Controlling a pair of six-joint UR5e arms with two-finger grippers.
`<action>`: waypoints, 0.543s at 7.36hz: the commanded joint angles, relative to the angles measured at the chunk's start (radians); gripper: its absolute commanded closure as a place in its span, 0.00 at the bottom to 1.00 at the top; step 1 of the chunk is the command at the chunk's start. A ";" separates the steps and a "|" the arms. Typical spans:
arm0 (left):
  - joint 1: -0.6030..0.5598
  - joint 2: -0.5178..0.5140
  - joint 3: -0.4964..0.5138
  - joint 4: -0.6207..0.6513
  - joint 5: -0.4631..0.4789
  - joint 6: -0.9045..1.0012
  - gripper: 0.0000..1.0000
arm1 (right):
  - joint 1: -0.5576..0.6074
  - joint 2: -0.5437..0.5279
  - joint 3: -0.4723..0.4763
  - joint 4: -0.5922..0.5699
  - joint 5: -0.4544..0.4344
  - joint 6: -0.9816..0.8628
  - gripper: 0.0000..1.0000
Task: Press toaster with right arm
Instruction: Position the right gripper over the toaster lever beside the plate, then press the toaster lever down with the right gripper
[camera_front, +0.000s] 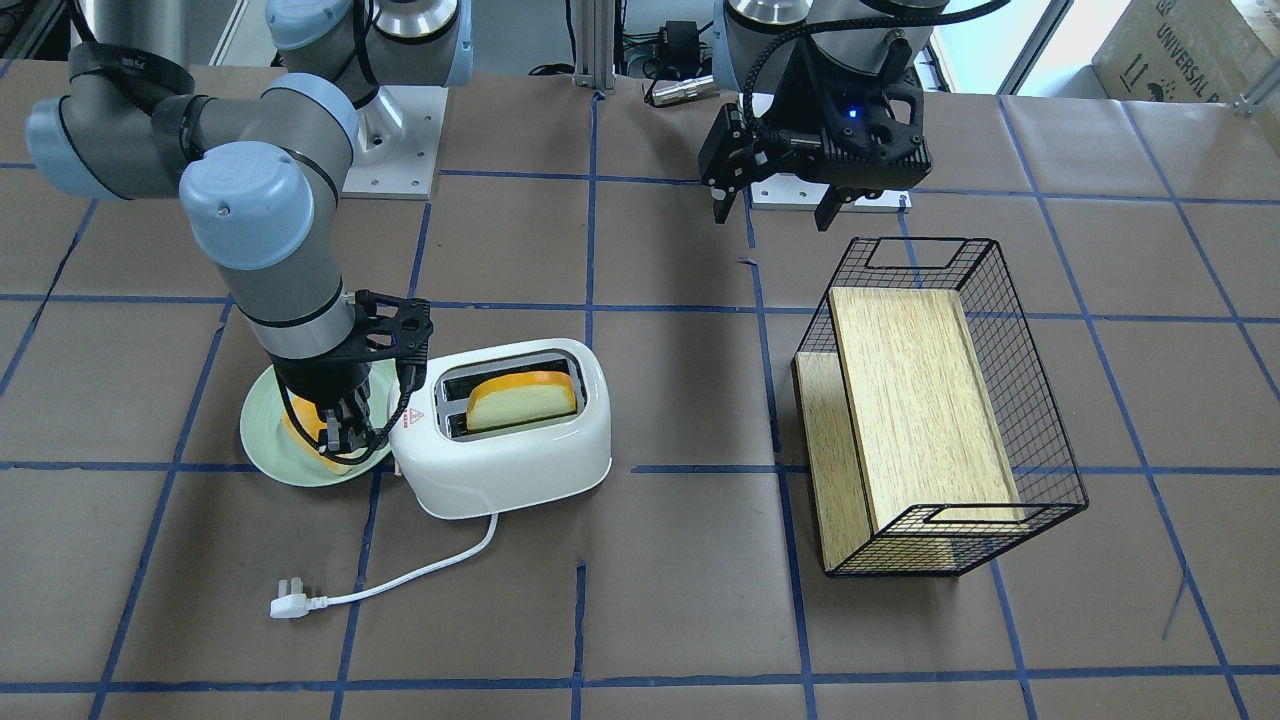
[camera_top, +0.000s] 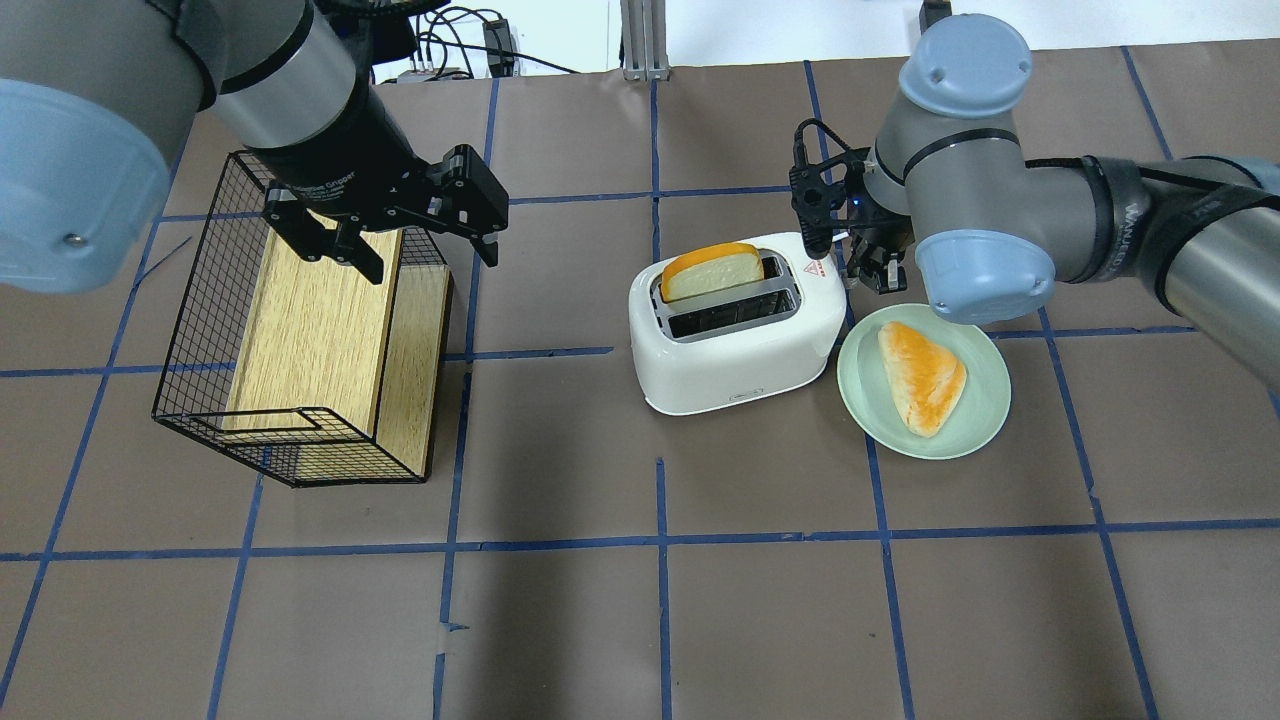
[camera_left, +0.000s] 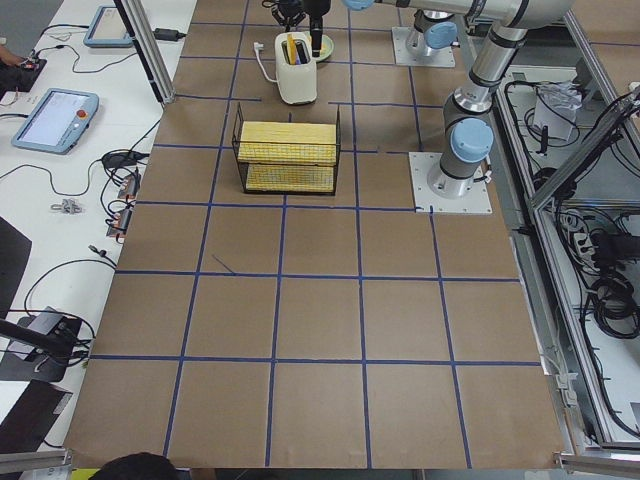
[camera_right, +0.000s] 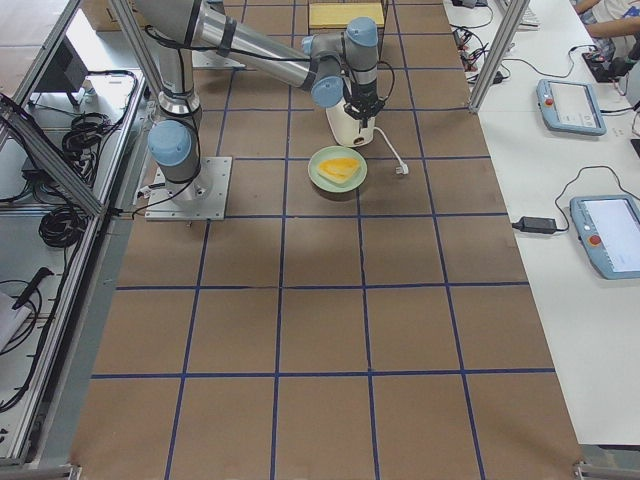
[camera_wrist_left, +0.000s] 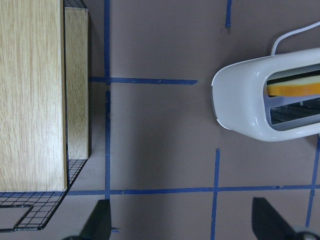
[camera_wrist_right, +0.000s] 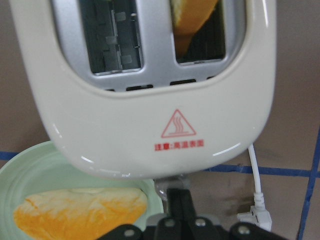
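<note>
The white toaster (camera_front: 520, 455) stands left of centre in the front-facing view, with a bread slice (camera_front: 520, 400) upright in one slot. It also shows in the overhead view (camera_top: 740, 345) and the left wrist view (camera_wrist_left: 245, 95). My right gripper (camera_front: 338, 432) is shut and points down at the toaster's end beside the red triangle mark (camera_wrist_right: 177, 125). In the right wrist view its fingers (camera_wrist_right: 179, 197) sit together just below that end. My left gripper (camera_top: 420, 248) is open and empty, held above bare table between the wire basket (camera_top: 205, 310) and the toaster.
A pale green plate (camera_top: 985, 420) with a piece of bread (camera_top: 922, 375) lies beside the toaster, under my right arm. The toaster's cord and plug (camera_front: 290, 605) trail across the table. The black wire basket (camera_front: 1035, 385) holds a wooden board (camera_front: 920, 400).
</note>
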 joint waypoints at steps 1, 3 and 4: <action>0.000 0.000 0.000 0.000 0.000 0.000 0.00 | 0.000 0.018 0.001 -0.008 0.003 -0.001 0.99; 0.000 0.000 0.000 0.000 0.000 0.000 0.00 | 0.000 0.024 0.009 -0.011 0.003 -0.036 1.00; 0.000 0.000 0.002 0.000 0.000 0.000 0.00 | 0.000 0.034 0.010 -0.012 0.004 -0.049 1.00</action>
